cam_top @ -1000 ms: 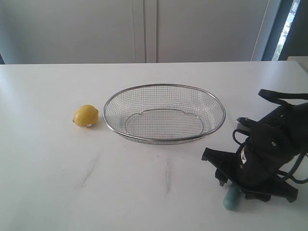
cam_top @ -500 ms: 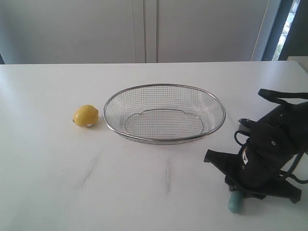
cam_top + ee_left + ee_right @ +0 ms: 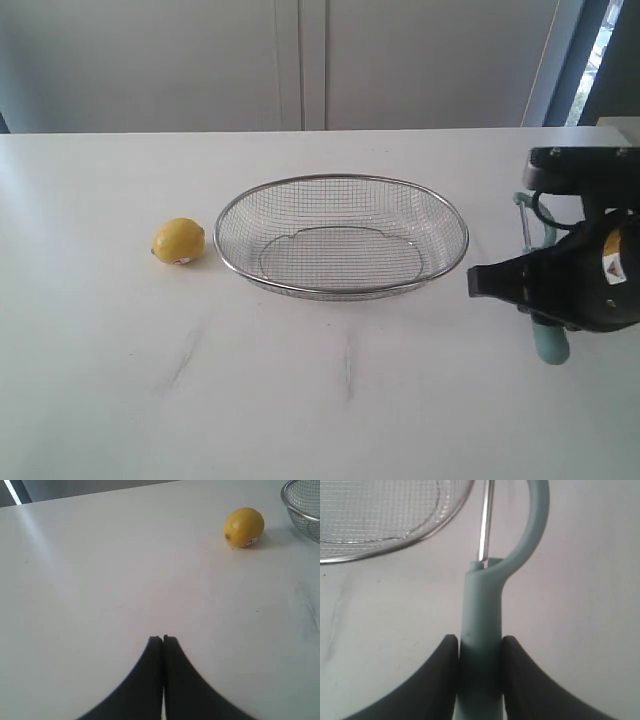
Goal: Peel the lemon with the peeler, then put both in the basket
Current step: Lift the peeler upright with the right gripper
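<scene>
Right wrist view reveals right gripper (image 3: 480,641) clamping teal-green plastic Y-peeler (image 3: 482,597); left wrist view: left gripper (image 3: 163,639) closed, empty.

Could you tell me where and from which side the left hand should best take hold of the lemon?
Across its fat middle, probably from above: the lemon lies on its side on the table, with the basket close beside it. The left hand, now shut, must open first.
</scene>
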{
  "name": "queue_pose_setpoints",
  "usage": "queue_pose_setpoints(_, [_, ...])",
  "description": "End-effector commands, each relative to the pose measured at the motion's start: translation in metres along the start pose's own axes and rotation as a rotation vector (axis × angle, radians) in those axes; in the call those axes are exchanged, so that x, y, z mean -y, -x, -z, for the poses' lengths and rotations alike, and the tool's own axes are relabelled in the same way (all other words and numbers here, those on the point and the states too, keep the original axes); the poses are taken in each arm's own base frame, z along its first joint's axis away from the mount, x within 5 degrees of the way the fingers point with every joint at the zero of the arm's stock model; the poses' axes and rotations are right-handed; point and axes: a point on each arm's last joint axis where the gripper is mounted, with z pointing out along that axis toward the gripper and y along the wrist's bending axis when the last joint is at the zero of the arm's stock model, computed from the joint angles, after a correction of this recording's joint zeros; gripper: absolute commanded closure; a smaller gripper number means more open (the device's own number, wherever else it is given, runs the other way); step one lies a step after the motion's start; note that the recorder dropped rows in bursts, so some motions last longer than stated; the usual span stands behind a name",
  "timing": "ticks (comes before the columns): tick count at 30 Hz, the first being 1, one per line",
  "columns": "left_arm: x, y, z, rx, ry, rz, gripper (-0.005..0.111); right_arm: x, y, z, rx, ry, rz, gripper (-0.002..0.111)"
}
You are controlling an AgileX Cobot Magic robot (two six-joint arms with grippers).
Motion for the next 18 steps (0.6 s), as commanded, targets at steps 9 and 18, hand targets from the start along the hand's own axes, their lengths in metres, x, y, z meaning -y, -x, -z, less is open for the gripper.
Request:
queue_pose_setpoints(9, [0.0, -0.001, 0.0, 0.003, 0.0, 0.007, 0.107, 0.008, -0.01, 0.056, 0.149, 0.096, 0.594, 0.108])
queue_pose_setpoints(18, [0.0, -0.001, 0.0, 0.003, 0.0, 0.007, 0.107, 0.002, -0.009, 0.054, 0.201, 0.158, 0.502, 0.108])
